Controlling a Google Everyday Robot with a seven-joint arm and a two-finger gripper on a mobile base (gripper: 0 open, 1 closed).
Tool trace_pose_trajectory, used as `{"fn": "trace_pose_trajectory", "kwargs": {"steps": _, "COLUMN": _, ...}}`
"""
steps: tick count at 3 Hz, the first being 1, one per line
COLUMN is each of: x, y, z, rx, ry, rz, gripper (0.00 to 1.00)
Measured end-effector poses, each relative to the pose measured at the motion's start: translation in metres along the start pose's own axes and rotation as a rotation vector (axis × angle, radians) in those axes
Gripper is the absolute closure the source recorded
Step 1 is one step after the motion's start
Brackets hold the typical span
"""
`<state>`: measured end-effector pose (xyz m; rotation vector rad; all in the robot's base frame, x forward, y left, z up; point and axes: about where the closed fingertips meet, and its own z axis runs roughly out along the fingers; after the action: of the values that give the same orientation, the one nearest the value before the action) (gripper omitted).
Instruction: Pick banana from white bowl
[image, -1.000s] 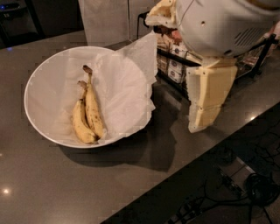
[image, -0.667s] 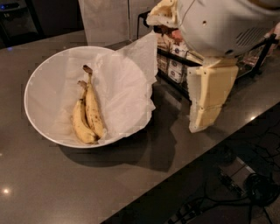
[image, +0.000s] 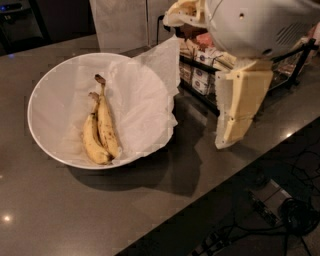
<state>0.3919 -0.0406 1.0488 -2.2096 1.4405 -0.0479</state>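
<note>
The banana (image: 101, 126), a pair of speckled yellow fruits with separate dark stems, lies near the middle of the white bowl (image: 41, 95) on crinkled white paper (image: 145, 95). The bowl stands on the grey counter. My gripper (image: 239, 112), cream coloured, hangs down from the white arm housing (image: 260, 25) to the right of the bowl. It is above the counter, apart from the bowl and the banana, and holds nothing that I can see.
A black wire rack of packets (image: 202, 75) stands behind the gripper at the back right. The counter's front edge (image: 210, 185) runs diagonally from the right edge down to the bottom, with cables on the floor (image: 280, 215) below it. A dark wall is behind.
</note>
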Motion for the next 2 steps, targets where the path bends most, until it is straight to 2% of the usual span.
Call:
{"fn": "trace_pose_trajectory", "kwargs": {"steps": 1, "x": -0.028, "y": -0.008, "z": 0.038, "rx": -0.089, "ry": -0.213, "rz": -0.104, "gripper": 0.0}}
{"fn": "trace_pose_trajectory", "kwargs": {"steps": 2, "x": -0.055, "y": -0.008, "z": 0.079, "rx": -0.184, "ry": -0.379, "rz": -0.214, "gripper": 0.0}}
